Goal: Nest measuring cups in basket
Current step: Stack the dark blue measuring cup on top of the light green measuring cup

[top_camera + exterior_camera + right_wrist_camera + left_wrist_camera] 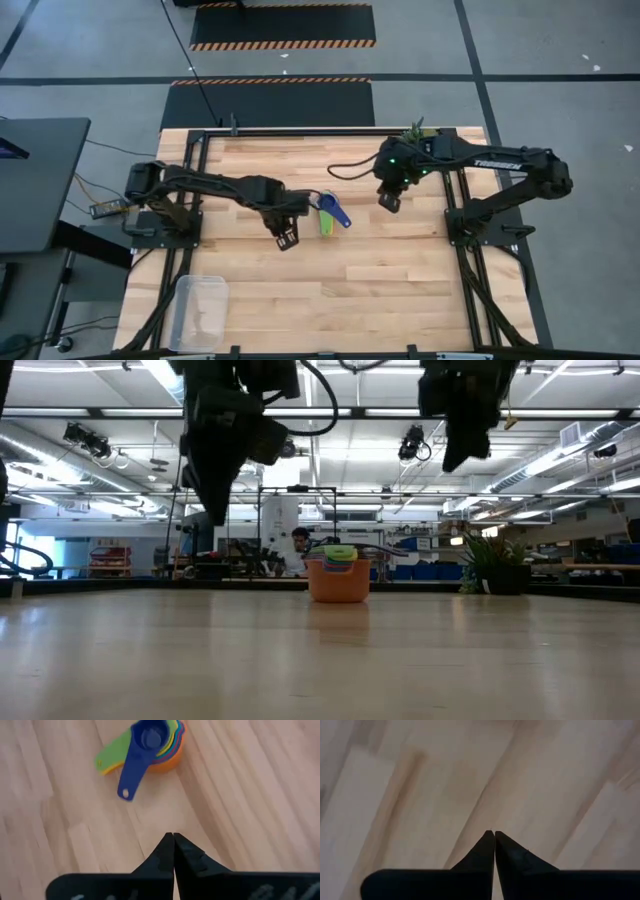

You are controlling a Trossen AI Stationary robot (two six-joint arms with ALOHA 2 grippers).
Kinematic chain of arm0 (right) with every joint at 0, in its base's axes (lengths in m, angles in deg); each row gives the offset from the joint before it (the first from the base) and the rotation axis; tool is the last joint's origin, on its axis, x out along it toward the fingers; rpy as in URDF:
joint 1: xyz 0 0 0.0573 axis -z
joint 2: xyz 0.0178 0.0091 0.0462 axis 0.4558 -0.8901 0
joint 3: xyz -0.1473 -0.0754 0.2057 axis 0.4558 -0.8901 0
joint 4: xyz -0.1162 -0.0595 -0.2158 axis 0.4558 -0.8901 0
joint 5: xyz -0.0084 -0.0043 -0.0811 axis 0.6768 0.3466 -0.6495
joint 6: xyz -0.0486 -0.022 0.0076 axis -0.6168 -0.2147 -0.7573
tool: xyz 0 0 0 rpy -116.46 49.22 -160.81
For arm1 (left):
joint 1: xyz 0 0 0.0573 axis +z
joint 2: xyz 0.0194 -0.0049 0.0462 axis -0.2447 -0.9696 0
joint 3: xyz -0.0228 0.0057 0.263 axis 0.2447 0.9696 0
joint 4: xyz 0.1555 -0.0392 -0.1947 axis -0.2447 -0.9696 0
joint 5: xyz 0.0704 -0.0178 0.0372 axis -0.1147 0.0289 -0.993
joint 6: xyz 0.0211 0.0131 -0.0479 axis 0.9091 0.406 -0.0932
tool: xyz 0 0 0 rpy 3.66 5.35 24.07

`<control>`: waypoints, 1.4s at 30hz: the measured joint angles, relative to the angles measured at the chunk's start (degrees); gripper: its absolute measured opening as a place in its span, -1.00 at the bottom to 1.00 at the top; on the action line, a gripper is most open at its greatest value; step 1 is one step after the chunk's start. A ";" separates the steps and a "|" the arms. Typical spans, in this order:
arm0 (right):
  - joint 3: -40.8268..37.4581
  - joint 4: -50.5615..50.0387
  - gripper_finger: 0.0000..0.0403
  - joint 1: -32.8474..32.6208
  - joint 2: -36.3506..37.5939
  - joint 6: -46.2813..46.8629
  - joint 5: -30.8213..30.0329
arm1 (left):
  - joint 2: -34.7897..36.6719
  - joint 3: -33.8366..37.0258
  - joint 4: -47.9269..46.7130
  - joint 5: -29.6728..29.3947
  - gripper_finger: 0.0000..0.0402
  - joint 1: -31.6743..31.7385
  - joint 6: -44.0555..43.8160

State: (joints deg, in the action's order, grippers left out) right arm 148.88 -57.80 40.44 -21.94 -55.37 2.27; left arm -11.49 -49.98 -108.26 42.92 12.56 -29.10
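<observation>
The measuring cups (331,211) stand nested in one stack on the table's middle, the orange one outermost (338,584), a dark blue one (145,745) on top, handles fanned out. The basket (199,310), clear plastic, sits at the table's near left corner. My left gripper (287,240) hangs shut above bare wood (494,836), just left of the stack. My right gripper (389,203) hangs shut to the right of the stack (173,836), clear of the table.
A potted plant (414,131) stands at the table's far edge by the right arm's base. Dark frame rails (452,200) run along the left and right sides. Bare wood lies between the stack and the basket.
</observation>
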 joint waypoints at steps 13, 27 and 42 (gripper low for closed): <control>-19.66 22.51 -1.00 3.39 0.00 11.51 -0.71 | -0.62 12.98 31.04 -7.43 -0.98 0.33 -3.19; -24.24 39.22 -1.00 2.84 -8.68 14.33 3.11 | -3.14 15.82 42.88 -8.28 -0.99 2.32 -0.54; -15.50 46.15 -1.00 1.27 -23.62 11.40 10.42 | -8.63 15.76 51.11 -6.76 -0.99 2.01 0.73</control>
State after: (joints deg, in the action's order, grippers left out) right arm 133.38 -11.65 41.71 -45.57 -43.97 12.68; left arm -20.12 -34.22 -57.15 36.16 14.57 -28.37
